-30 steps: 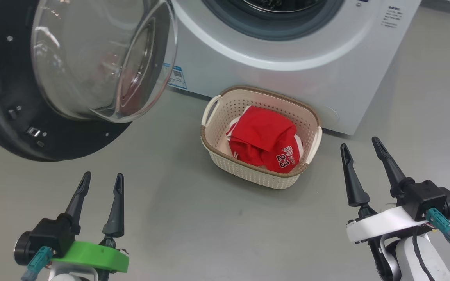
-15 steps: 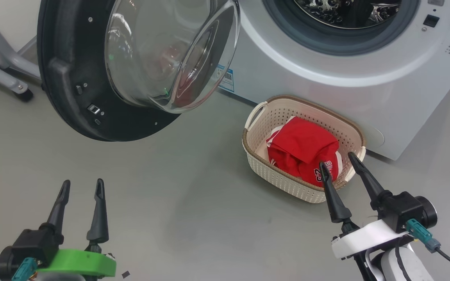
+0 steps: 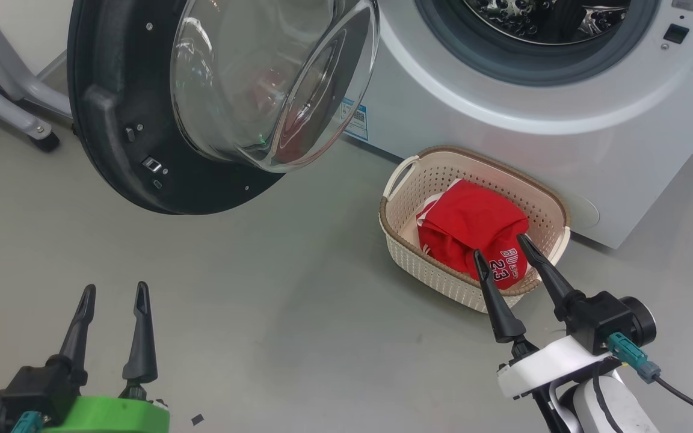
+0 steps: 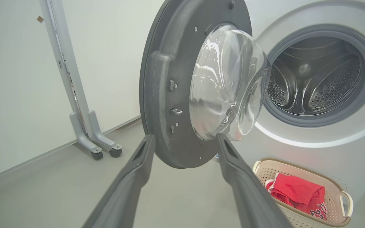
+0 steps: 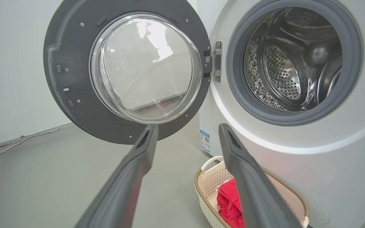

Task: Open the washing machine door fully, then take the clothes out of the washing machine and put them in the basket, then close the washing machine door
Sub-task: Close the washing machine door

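Observation:
The washing machine (image 3: 503, 120) stands at the top with its steel drum (image 5: 290, 69) bare inside. The washing machine door (image 3: 142, 120) hangs wide open to the left, glass bowl (image 3: 274, 84) facing out. On the floor in front sits the cream basket (image 3: 409, 237) holding the red clothes (image 3: 473, 225) with "23" showing. My left gripper (image 3: 112, 294) is open at the lower left, below the door, holding nothing. My right gripper (image 3: 501, 246) is open and empty, its tips in front of the basket's near rim.
A grey wheeled stand (image 3: 15, 102) stands left of the door against the pale wall. Grey floor (image 3: 292, 313) spreads between the grippers and the machine. A small dark scrap (image 3: 198, 419) lies near the left gripper.
The head camera has swung up and left, so the door, drum and stand show more. Both grippers stay open; the right one now overlaps the basket's near rim in view.

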